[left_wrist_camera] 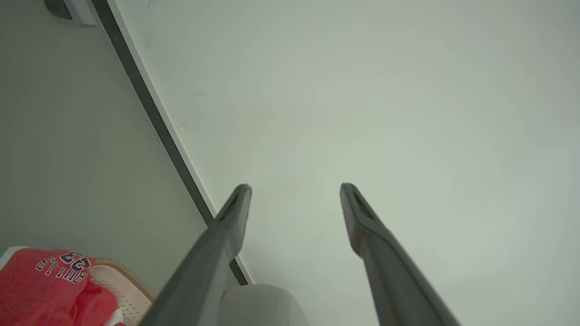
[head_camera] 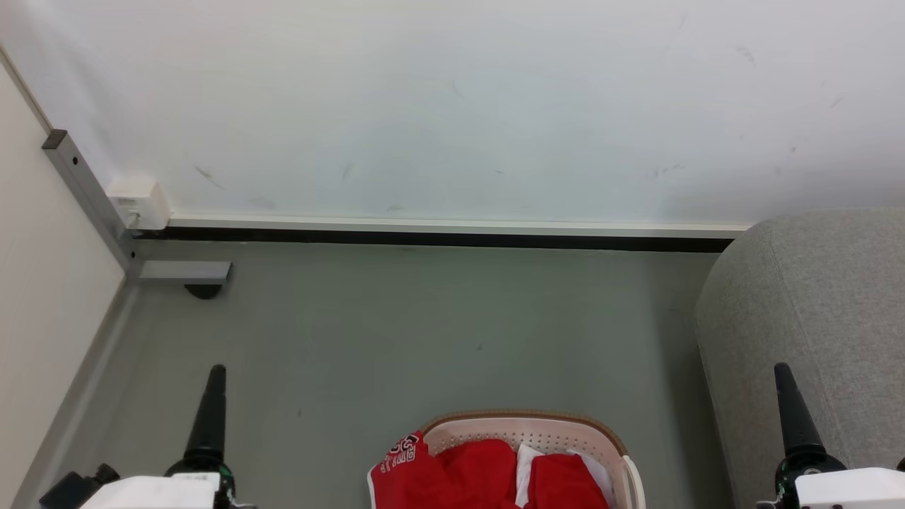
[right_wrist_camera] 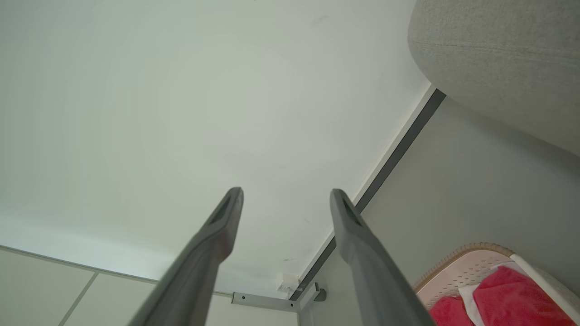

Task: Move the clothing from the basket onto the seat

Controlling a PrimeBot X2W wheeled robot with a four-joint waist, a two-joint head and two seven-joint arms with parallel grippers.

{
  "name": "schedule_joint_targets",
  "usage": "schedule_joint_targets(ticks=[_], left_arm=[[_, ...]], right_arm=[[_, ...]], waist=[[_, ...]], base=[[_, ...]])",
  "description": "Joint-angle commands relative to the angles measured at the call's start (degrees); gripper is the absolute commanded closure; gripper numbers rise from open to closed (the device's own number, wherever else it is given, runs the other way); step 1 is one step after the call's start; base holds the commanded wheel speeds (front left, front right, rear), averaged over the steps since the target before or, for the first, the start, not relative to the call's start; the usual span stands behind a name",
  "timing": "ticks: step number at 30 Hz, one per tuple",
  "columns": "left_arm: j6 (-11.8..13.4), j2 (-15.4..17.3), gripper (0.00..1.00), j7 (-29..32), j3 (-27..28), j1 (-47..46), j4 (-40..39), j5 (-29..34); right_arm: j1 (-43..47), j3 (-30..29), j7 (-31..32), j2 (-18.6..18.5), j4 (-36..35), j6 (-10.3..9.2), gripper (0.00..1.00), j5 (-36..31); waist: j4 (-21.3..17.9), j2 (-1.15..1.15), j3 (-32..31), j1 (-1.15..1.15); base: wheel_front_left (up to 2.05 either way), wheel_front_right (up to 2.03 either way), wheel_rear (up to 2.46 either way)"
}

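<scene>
I read left gripper and right gripper each spread wide, empty, either side of one basket. The clothing lies inside it, and one seat stands to its right.

Was backed by a pale, scuffed wall with a black skirting strip. Had a grey-green floor, closed at left by a cream panel and a grey metal post.
</scene>
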Motion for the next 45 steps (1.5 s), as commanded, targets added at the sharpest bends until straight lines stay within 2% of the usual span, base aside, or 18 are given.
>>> schedule_joint_targets(ticks=[1,6,11,21,32,45], left_arm=[[-0.2,0.4,0.0,-0.9,0.0,-0.6,-1.5,4.3],[-0.2,0.4,0.0,-1.8,-0.2,-0.4,-2.1,10.3],[0.1,0.5,0.0,-2.8,-0.6,-0.2,-2.6,18.9],[2.8,1.1,0.0,-4.8,-2.8,0.4,-2.8,33.0],[5.2,2.3,0.0,-6.9,-5.0,0.5,-3.2,41.1],[6.5,3.4,0.0,-8.9,-7.1,0.9,-3.3,49.0]], right_arm=[[-1.4,0.7,-0.9,-0.6,-1.4,-0.02,0.0,-4.3],[-1.4,1.7,-1.8,-0.6,-1.8,-0.03,0.0,-8.9],[-1.6,3.3,-2.9,-0.8,-2.3,-0.03,0.0,-15.6],[-1.9,5.2,-4.8,-0.9,-1.7,-0.04,0.0,-27.7],[-1.9,6.2,-6.8,-0.8,-0.6,-0.05,0.0,-37.7],[-2.2,7.2,-8.9,-0.7,1.8,-0.07,0.0,-46.1]], waist=[[-0.1,0.0,0.0,0.0],[-0.1,0.0,-0.1,0.0],[-0.2,0.0,-0.2,0.0],[-0.3,0.0,-0.2,0.0],[-0.2,0.0,-0.1,0.0],[-0.2,0.0,-0.2,0.0]], base=[[0.0,0.0,0.0],[0.0,0.0,0.0],[0.0,0.0,0.0],[0.0,0.0,0.0],[0.0,0.0,0.0],[0.0,0.0,0.0]])
